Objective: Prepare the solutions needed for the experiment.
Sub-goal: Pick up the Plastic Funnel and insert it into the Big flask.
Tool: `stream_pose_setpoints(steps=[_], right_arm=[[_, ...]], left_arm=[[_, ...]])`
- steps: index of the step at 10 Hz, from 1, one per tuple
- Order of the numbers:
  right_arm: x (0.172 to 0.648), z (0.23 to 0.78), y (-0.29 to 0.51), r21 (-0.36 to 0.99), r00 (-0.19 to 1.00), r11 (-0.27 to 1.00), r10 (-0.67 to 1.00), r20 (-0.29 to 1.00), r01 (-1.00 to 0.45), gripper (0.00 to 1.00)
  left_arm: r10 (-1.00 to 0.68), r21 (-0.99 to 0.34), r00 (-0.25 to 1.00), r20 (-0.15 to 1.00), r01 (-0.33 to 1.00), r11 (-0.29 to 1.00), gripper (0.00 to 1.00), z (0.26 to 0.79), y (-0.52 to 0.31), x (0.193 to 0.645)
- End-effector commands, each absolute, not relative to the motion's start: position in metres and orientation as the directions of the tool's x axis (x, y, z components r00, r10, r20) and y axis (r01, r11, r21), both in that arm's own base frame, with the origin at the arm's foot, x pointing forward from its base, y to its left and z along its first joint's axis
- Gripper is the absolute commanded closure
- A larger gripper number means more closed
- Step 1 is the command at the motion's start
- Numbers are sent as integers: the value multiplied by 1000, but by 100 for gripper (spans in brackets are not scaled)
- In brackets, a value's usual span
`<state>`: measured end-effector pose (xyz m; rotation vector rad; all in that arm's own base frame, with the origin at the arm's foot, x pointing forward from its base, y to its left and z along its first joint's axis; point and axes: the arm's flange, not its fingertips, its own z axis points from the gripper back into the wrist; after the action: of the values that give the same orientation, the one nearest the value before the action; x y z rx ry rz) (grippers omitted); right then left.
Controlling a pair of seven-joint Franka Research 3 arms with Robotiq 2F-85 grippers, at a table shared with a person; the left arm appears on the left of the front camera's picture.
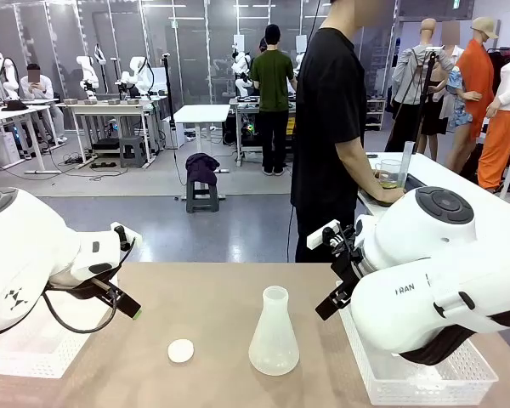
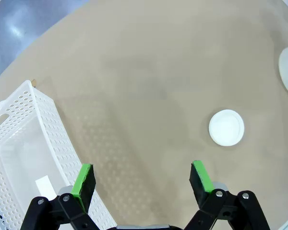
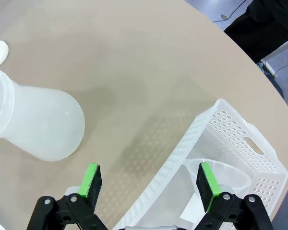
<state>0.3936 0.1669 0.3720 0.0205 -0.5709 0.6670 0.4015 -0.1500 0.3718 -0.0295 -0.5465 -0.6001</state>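
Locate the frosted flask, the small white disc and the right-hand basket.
frosted flask (image 1: pixel 273 344): front view, its wide lower body.
white disc (image 2: pixel 226 127): left wrist view, centre of its top.
right-hand basket (image 3: pixel 233 124): right wrist view, its perforated wall.

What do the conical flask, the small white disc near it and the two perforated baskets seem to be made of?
The conical flask looks like frosted plastic, possibly glass: cloudy, matte walls without sharp glints. The white disc is probably opaque, smooth plastic. The left basket and right basket look like moulded white plastic, slightly translucent, with regular holes.
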Motion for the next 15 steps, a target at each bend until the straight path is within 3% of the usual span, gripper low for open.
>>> stream_pose_setpoints(steps=[1,15], right_arm=[[394,372,167,-159,640,792,577,507,-589,0],[394,372,167,-159,640,792,577,507,-589,0]], left_arm=[[-529,129,688,497,544,829,0,372,-150,402],[-529,129,688,497,544,829,0,372,-150,402]])
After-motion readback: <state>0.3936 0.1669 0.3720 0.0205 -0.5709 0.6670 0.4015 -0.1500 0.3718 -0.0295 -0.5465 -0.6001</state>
